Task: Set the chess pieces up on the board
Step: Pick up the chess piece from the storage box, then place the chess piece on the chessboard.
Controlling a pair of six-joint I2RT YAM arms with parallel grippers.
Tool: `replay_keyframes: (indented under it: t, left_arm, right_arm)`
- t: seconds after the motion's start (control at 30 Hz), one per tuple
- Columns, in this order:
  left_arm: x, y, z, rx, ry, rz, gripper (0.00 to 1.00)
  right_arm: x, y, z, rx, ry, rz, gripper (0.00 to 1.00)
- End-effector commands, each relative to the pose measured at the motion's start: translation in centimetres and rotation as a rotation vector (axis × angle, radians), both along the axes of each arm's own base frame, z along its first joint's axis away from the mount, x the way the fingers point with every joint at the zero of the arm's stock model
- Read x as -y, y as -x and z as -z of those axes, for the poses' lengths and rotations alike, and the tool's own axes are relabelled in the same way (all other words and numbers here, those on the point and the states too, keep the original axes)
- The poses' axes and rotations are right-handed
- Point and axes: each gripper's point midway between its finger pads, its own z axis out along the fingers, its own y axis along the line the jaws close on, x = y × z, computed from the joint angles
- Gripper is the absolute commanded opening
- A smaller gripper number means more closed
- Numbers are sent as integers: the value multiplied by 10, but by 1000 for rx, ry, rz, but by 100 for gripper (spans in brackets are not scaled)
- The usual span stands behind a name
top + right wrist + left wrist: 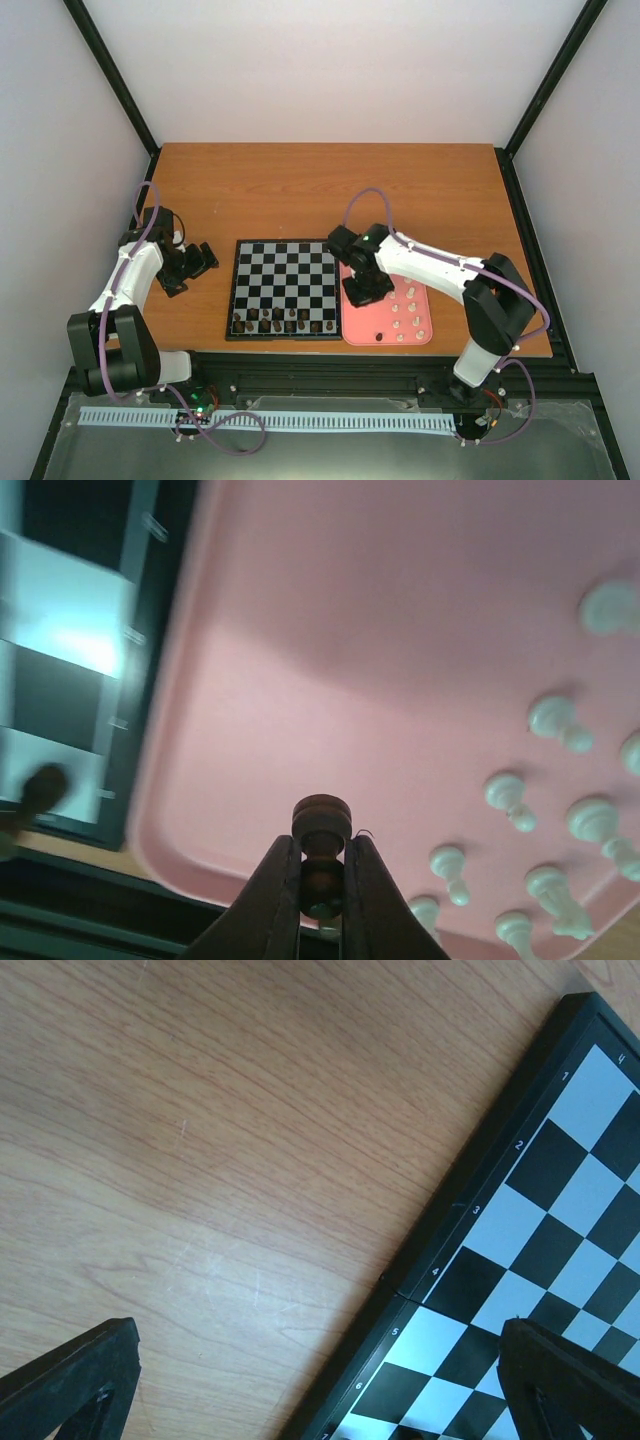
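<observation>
Board: a square chessboard with black and pale grey squares and a thin black border (285, 280) lies flat on the brown wooden tabletop (300, 190), between the two arms.

Dark set: small dark brown chess pieces (283, 322) stand in the board's nearest rows, along its near edge.

Tray: a pink rectangular tray (360, 318) sits just beside the board's right edge.

Cream set: small cream-white chess pieces (410, 310) are spread over the right half of the tray, none on the board.

Stray piece: one lone dark piece (379, 336) sits on the tray near its near edge.

Right fingers: the right fingers (270, 900) are pinched on a dark brown rounded-top piece (321, 825). Its base pokes out past the tips, and it is held above the tray's left part, close to the board.

Left fingers: the left fingers (70, 1380) are spread wide with nothing between them, low over the tabletop at the board's left edge. In the wrist view one finger is over bare wood and the other over the numbered border squares.
</observation>
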Motion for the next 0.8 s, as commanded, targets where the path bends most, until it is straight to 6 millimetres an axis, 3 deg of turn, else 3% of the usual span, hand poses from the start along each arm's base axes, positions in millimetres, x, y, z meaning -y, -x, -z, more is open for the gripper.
replay_keyframes:
  t: [0.0, 0.2, 0.37, 0.77]
  left_arm:
    - [2, -6, -6, 37, 7, 15, 100]
    - [2, -6, -8, 43, 4, 15, 100]
    - [3, -5, -9, 45, 7, 15, 100]
    - [4, -6, -9, 47, 13, 16, 100]
  right_arm:
    - [-28, -13, -40, 67, -63, -21, 3]
    - [-90, -4, -38, 43, -127, -127, 3]
    - [-122, 6, -25, 10, -141, -191, 3]
    - [-137, 11, -5, -28, -154, -215, 3]
